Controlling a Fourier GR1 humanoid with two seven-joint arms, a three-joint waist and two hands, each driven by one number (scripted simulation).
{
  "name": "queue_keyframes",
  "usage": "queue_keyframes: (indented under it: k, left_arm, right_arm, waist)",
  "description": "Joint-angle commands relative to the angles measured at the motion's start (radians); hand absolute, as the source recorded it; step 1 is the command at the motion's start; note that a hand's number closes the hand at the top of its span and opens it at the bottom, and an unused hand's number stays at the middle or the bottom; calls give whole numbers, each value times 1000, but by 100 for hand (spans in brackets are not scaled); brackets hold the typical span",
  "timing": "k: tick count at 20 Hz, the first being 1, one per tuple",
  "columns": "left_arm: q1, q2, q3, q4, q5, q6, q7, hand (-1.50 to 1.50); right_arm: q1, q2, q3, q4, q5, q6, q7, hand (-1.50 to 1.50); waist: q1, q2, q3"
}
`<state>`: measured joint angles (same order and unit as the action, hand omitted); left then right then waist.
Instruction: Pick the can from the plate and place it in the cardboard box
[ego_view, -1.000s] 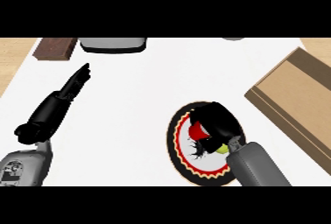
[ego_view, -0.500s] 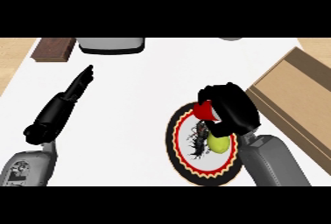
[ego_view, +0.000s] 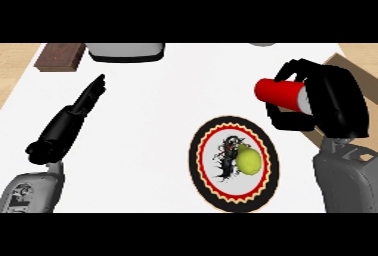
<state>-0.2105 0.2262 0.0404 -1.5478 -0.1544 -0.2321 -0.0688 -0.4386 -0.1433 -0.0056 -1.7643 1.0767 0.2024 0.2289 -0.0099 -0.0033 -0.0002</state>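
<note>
head view: the right hand (ego_view: 334, 102) curls round the red can (ego_view: 283, 94), held sideways off the plate (ego_view: 201, 150) and beside the cardboard box (ego_view: 338, 61). the left hand (ego_view: 70, 120) lies straight-fingered. this looks like the carry step; next it should move over the box and release.

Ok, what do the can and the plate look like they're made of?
The can, in the right hand, looks like metal: smooth red side, pale flat end. The plate looks like glazed ceramic, judging by its printed zigzag rim, though neither is certain.
</note>
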Motion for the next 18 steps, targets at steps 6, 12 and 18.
queue_keyframes:
  k: [6,12,18]
  left_arm:
    - [18,7,-2,-78,26,-40,43,0]
    - [-13,27,31,-39,26,-44,20,0]
    - [26,-6,-7,-30,-17,-17,-17,0]
  right_arm:
    - [-149,-149,-329,143,-122,-11,49,150]
    - [-150,-326,-393,415,-108,-56,-106,150]
    - [-158,-463,-409,637,-149,158,-157,150]
  waist:
    - [20,3,1]
    - [23,7,1]
    - [24,9,0]
